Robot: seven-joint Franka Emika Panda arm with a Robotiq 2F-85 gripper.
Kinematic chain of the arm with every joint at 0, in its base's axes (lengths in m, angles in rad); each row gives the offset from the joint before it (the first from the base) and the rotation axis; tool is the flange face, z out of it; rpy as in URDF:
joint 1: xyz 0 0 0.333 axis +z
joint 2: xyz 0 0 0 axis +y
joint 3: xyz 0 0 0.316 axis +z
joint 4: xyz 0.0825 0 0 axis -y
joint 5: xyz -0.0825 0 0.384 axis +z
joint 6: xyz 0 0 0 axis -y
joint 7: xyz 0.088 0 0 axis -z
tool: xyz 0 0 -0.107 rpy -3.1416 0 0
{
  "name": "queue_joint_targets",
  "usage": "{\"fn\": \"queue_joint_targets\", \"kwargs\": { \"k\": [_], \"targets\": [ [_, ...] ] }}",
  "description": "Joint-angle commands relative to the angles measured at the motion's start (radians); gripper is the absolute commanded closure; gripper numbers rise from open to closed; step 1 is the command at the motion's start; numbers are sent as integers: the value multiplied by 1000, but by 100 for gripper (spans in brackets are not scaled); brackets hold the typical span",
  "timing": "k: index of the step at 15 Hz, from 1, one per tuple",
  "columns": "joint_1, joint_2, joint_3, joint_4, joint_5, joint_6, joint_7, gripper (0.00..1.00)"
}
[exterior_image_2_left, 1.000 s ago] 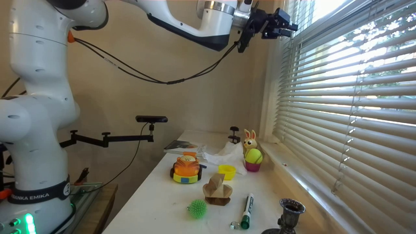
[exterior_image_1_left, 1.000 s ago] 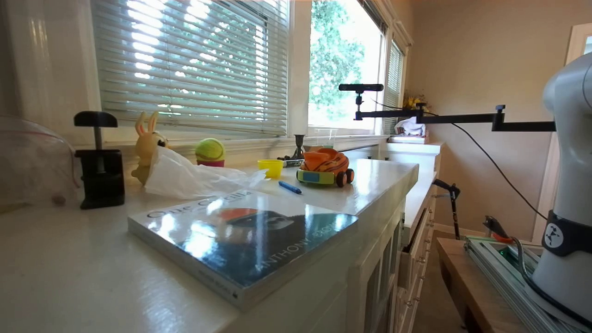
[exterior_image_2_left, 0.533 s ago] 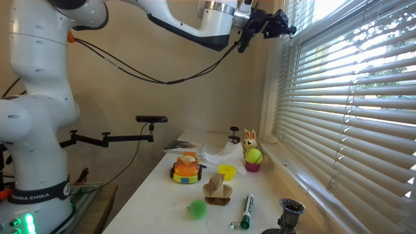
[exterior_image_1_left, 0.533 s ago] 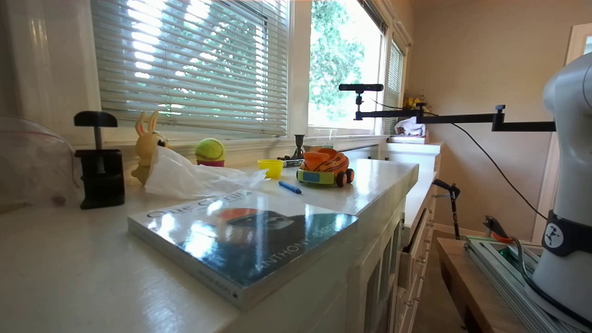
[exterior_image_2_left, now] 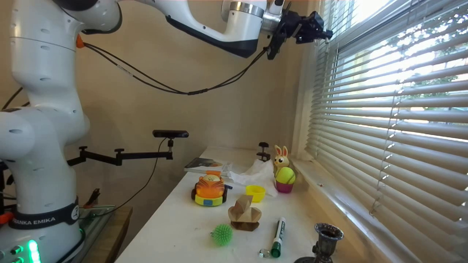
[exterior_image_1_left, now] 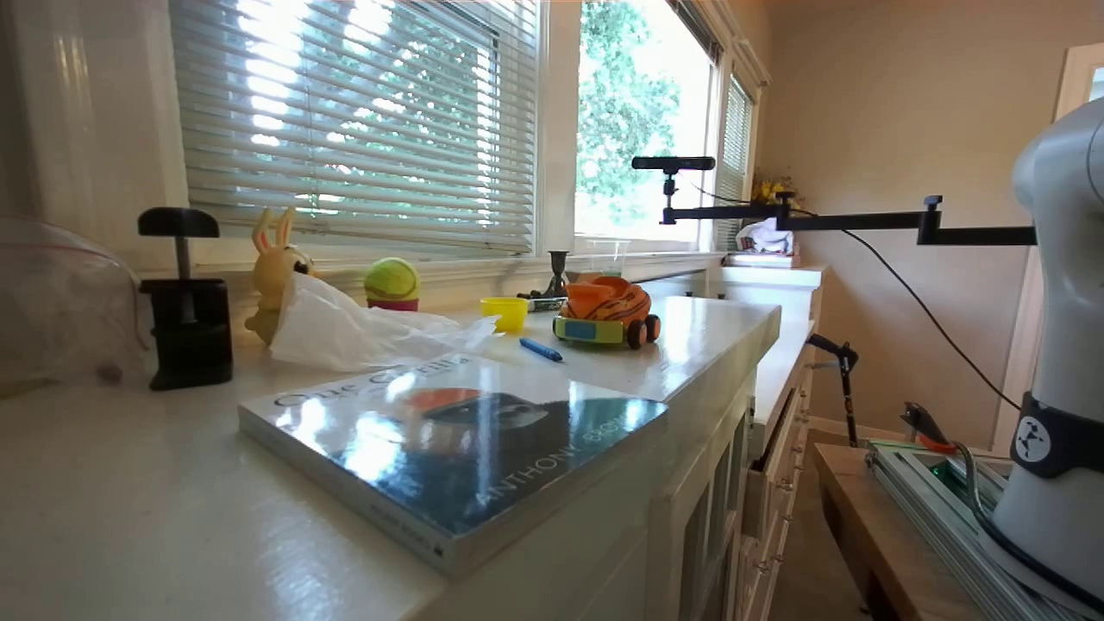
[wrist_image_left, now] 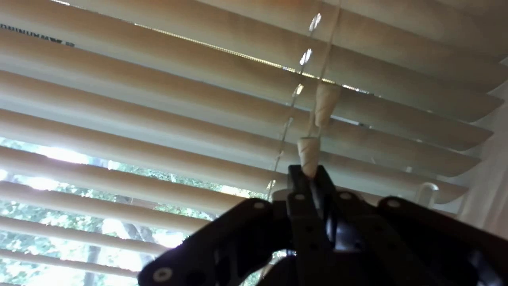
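Evidently the jaws are pinched almost together, with the narrow end of a small cream tassel (wrist_image_left: 308, 155) caught between their tips; the rest of it sticks out past them, in front of the slatted blind (wrist_image_left: 158, 139). A second tassel (wrist_image_left: 327, 104) shows just beside it in the wrist view, and a glinting cord (wrist_image_left: 305, 57) crosses the slats nearby. Behind the jaws, the white arm (exterior_image_2_left: 237, 33) reaches in high, well above the table (exterior_image_2_left: 172, 233).

On that table, in an exterior view, a green spiky ball (exterior_image_2_left: 222, 235), a brown faceted figure (exterior_image_2_left: 244, 215) and a green-capped marker (exterior_image_2_left: 279, 233) lie near a dark candle holder (exterior_image_2_left: 325, 243). Farther along stand an orange toy car (exterior_image_2_left: 211, 188) and a yellow cup (exterior_image_2_left: 259, 193), then a crumpled plastic bag (exterior_image_2_left: 252, 173) beside a toy rabbit (exterior_image_2_left: 280, 160) and a lime ball (exterior_image_2_left: 285, 175) sitting in a magenta cup (exterior_image_2_left: 284, 187). A black clamp (exterior_image_1_left: 191, 336) stands upright, and a paperback book (exterior_image_1_left: 448, 440) lies flat at the table's edge, near a blue pen (exterior_image_1_left: 541, 349).
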Motion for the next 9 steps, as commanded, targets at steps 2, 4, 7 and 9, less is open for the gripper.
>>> {"fn": "queue_joint_targets", "kwargs": {
  "k": [2,4,7,9],
  "targets": [
    [2,-29,2,-30,2,-17,-13,96],
    [3,-37,3,-42,10,-20,-18,96],
    [7,-43,8,-59,20,-16,-26,97],
    [9,-47,13,-69,23,-17,-34,97]
  ]
}}
